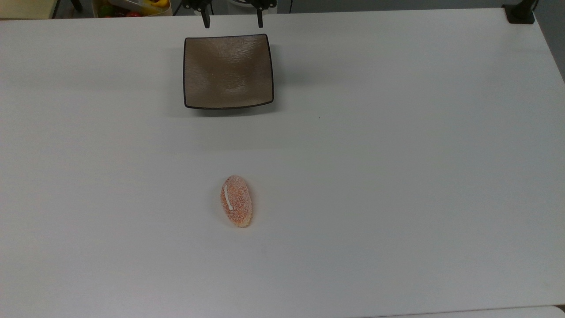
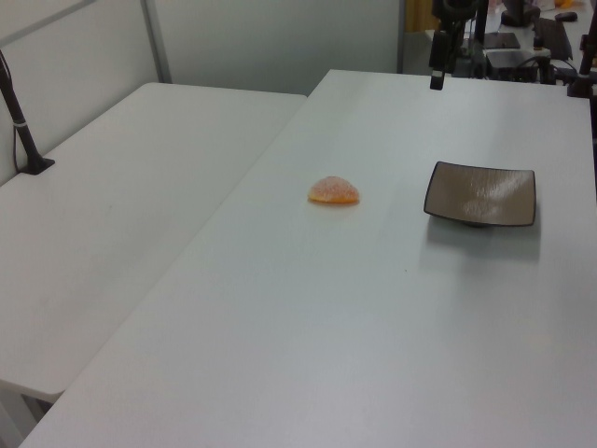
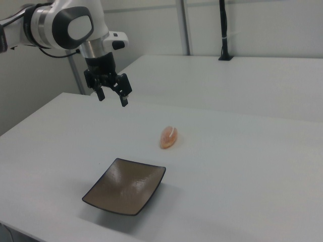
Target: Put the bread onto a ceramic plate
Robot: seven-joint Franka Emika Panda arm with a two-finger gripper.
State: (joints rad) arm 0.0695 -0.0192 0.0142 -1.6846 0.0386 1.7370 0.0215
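Bread (image 1: 236,201): lay on white table (image 1: 397,154), well apart from plate (image 1: 228,71); white stripe faced the top view's left. Untouched.

Plate: square, brown, nothing on it; sat near the table's far edge in the top view.

Gripper (image 3: 112,95): hung in the air above the table, beyond the plate's far side in the top view; fingers (image 1: 205,20) spread, nothing between them.

Progress, as judged: none made. Outstanding: reach to bread, grasp, lift, carry to plate, release.
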